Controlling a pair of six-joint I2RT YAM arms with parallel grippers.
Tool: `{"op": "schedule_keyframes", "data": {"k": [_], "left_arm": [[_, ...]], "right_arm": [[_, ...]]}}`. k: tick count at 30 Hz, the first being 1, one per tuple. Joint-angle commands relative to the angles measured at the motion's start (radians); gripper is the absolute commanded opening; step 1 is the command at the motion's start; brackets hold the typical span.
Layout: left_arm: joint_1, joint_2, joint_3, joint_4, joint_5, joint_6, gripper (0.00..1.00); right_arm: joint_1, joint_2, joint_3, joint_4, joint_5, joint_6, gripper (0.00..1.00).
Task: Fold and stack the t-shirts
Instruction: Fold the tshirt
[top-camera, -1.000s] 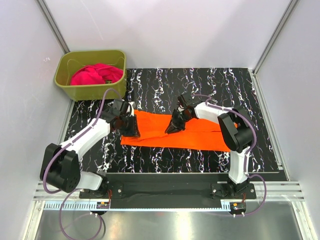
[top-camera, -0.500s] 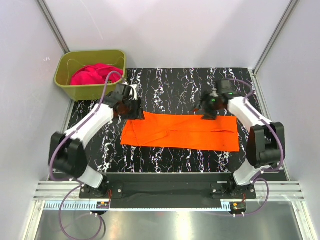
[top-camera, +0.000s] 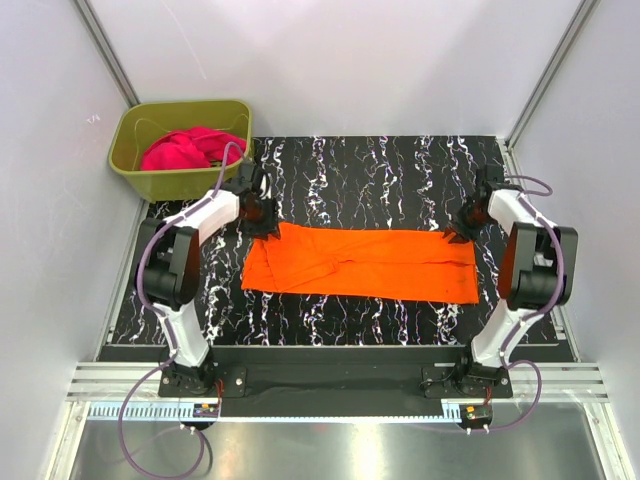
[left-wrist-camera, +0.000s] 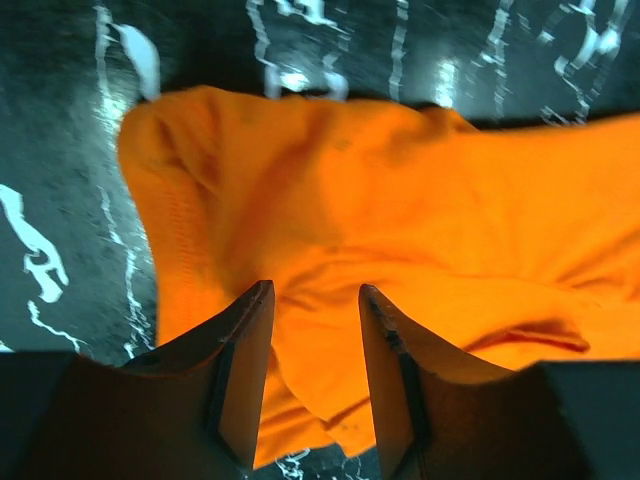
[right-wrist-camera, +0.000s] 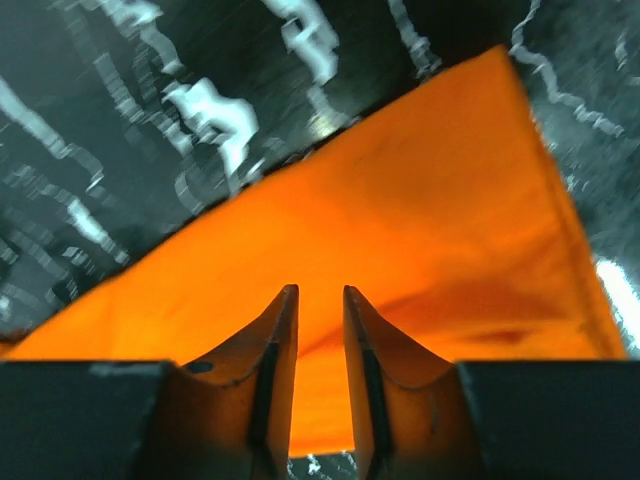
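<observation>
An olive-green plastic tub (top-camera: 165, 185) with rounded corners sits off the ten o'clock corner of the black mat (top-camera: 380, 170), a glossy sheet veined in white like marble. A magenta-pink t-shirt (top-camera: 190, 150) lies crumpled inside it, soft and lumpy.

The left gripper (top-camera: 262, 215) is down at the ten o'clock corner of the orange t-shirt (top-camera: 360, 262). From its wrist camera the two dark wedge-shaped fingers (left-wrist-camera: 245, 340) stand moderately apart (left-wrist-camera: 315, 292) over rumpled cloth (left-wrist-camera: 400, 220), with a ribbed hem curling round at nine o'clock. The gap is plain, and I see nothing pinched.

The orange t-shirt stretches across the middle of the mat as a long, flat band – bright, matte knit with shallow creases, its left end narrower and more wrinkled than the squared right end.

At the shirt's two o'clock corner is the right gripper (top-camera: 465, 222). Its fingers (right-wrist-camera: 275, 340) leave only a narrow slot (right-wrist-camera: 320, 290), with smooth cloth (right-wrist-camera: 400, 230) showing through it and running to a sharp corner at one o'clock. Whether the tips touch the fabric I cannot tell.

Purple cables loop along both white arms.
</observation>
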Motion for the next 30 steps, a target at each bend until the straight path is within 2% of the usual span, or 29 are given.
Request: {"op": "schedule_keyframes", "data": {"k": [1,6,13,18,23,25,30], "left_arm": [[0.010,0.028,0.047,0.059,-0.011,-0.012,0.44],[0.021,0.095,0.062,0.063,-0.042,-0.015,0.44],[0.036,0.178,0.172,0.015,-0.102,-0.041,0.48],[0.007,0.089,0.208,0.004,-0.100,-0.035,0.51],[-0.017,-0.026,0.214,0.004,-0.065,-0.063,0.52],[-0.019,-0.022,0.234,0.013,-0.050,-0.064,0.49],[-0.020,0.084,0.319,0.024,-0.017,-0.070,0.42]], "right_arm": [[-0.032,0.074,0.067,0.004,0.070,-0.033,0.29],[-0.090,0.201,0.122,0.022,0.116,-0.059,0.29],[-0.149,0.253,0.166,-0.031,0.205,-0.051,0.32],[-0.150,0.221,0.188,-0.079,0.179,-0.067,0.37],[-0.149,0.117,0.213,-0.110,0.124,-0.088,0.49],[-0.149,0.097,0.227,-0.113,0.098,-0.088,0.52],[-0.149,0.099,0.251,-0.116,0.056,-0.068,0.52]]}}
